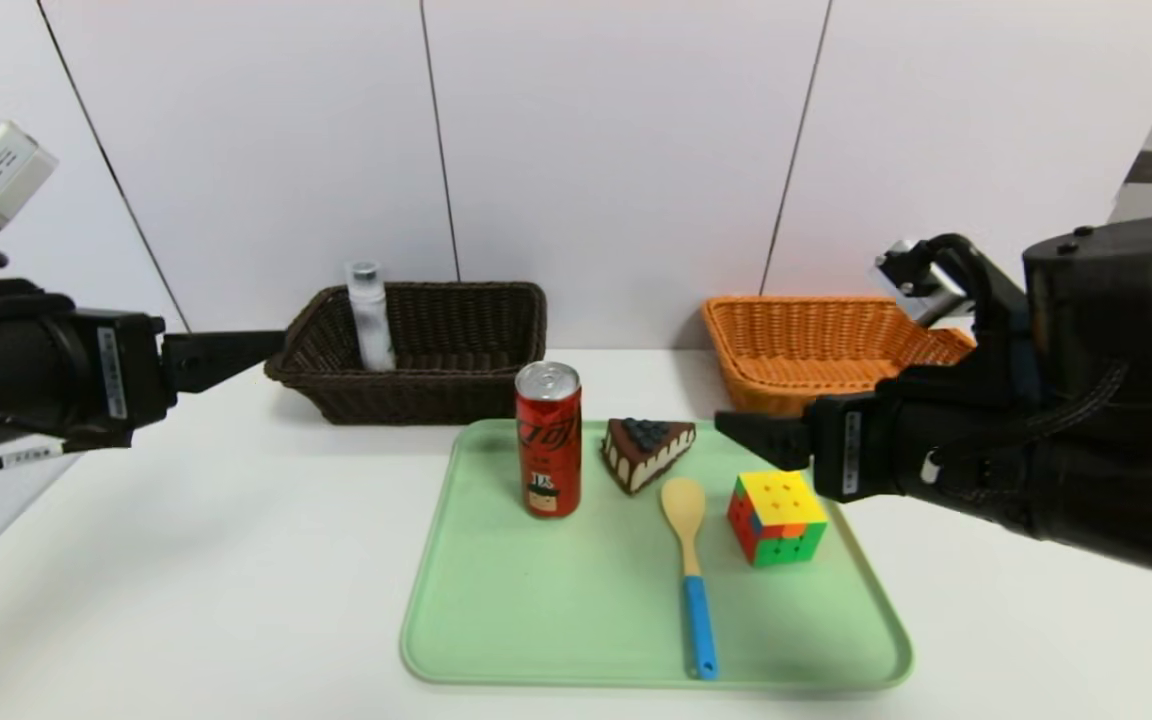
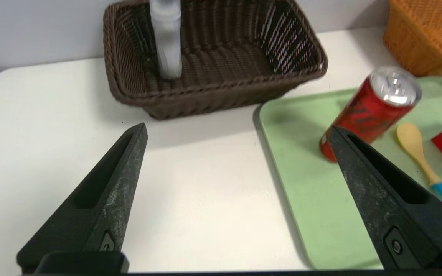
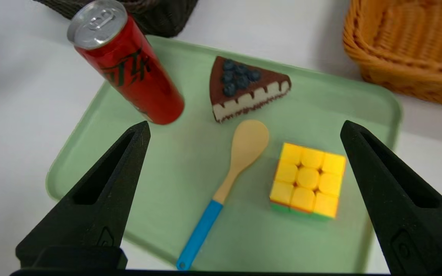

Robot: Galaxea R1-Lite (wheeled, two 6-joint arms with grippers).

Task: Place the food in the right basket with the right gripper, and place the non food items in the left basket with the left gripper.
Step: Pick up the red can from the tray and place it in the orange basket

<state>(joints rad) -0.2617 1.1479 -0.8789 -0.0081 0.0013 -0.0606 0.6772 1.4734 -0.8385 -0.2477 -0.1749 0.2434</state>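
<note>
With the bottle [image 1: 371, 318] standing in the dark left basket [image 1: 456, 395], the left gripper [image 2: 236, 132] hangs empty, jaws spread, near it, while the wide-open right gripper [image 3: 244, 128] faces the tray [image 1: 496, 620], probably for the can [image 1: 548, 440] or cake [image 1: 646, 452], orange right basket [image 1: 816, 345] empty.

Taking the green tray [image 1: 556, 640] as landmark: its near left part lies bare, open to a gripper. At its far edge the red can [image 1: 548, 440] stands upright, tallest obstacle, with the cake wedge [image 1: 646, 452] just beside it. The spoon [image 1: 691, 560] and cube [image 1: 777, 517] crowd its right side. Left of the tray, the white table [image 1: 186, 560] is open.
</note>
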